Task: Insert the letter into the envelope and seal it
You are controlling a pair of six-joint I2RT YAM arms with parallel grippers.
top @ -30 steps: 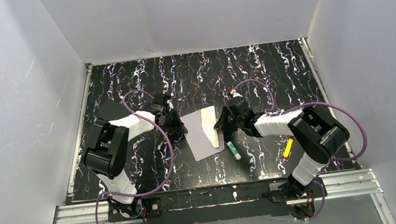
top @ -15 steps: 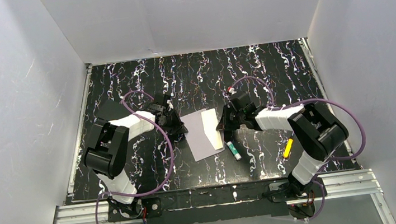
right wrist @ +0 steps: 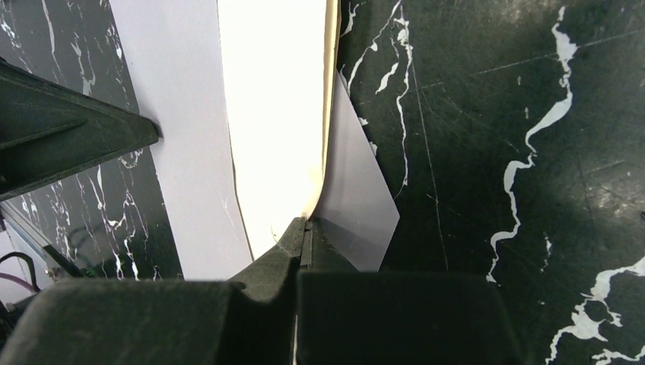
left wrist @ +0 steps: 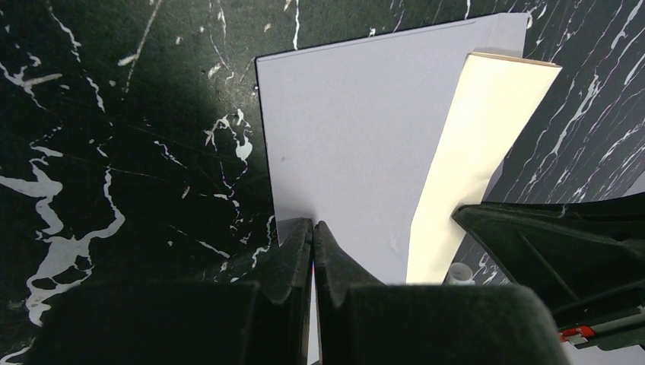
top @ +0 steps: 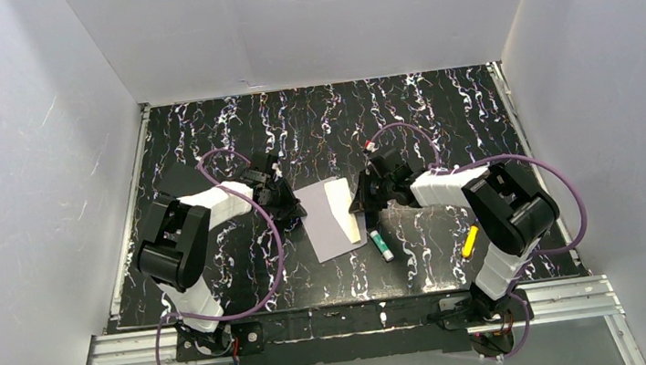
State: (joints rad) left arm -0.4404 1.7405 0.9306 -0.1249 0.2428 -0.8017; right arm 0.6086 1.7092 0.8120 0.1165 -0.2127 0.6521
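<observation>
The step in hand looks like the insertion: the letter is being fed into the envelope, and sealing is not yet started.

The envelope (top: 329, 223) lies flat in the middle of the table (top: 204, 141), between the two arms. The letter (right wrist: 274, 99) shows as a pale cream strip along the envelope's right side, with its right edge lifted a little off the paper. The envelope's flap (right wrist: 357, 205) pokes out from under it on the right. How much of the sheet is already inside cannot be told.

The left gripper (left wrist: 313, 236) is fully closed, pinching the envelope's left edge and pinning it down. The right gripper (right wrist: 304, 228) is also closed, nipping the letter's right edge.

Both arms reach low and inward from the near edge, with their wrists tipped down and facing each other across the paper.

Next, the right arm likely needs to slide the sheet leftward under the opening while the left holds firm. A small green-and-white tube (top: 383, 245) lies just near and right of the envelope.
</observation>
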